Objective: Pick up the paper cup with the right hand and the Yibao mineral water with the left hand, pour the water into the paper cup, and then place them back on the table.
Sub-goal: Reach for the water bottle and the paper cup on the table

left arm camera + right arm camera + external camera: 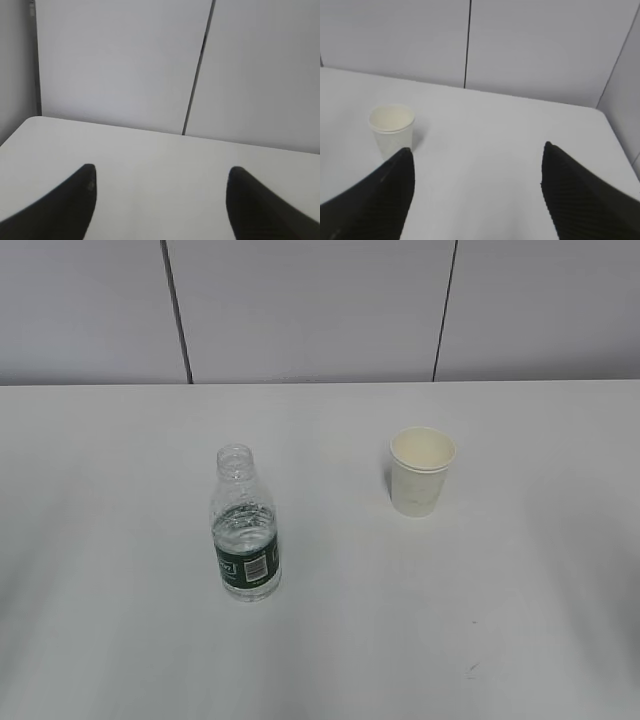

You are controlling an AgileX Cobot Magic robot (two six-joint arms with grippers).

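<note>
The Yibao mineral water bottle (245, 525) stands upright on the white table (330, 640), left of centre, uncapped, partly filled. The paper cup (421, 471) stands upright to its right and farther back, empty. It also shows in the right wrist view (391, 128), behind the left fingertip (400, 175). My right gripper (477, 157) is open and empty, with the cup ahead and to its left. My left gripper (161, 177) is open and empty over bare table; the bottle is out of its view. Neither arm shows in the exterior view.
Grey wall panels with dark seams (178, 310) rise behind the table's far edge. A small dark scuff (471, 670) marks the table near the front right. The table's rounded far left corner (30, 122) and far right corner (597, 110) show in the wrist views.
</note>
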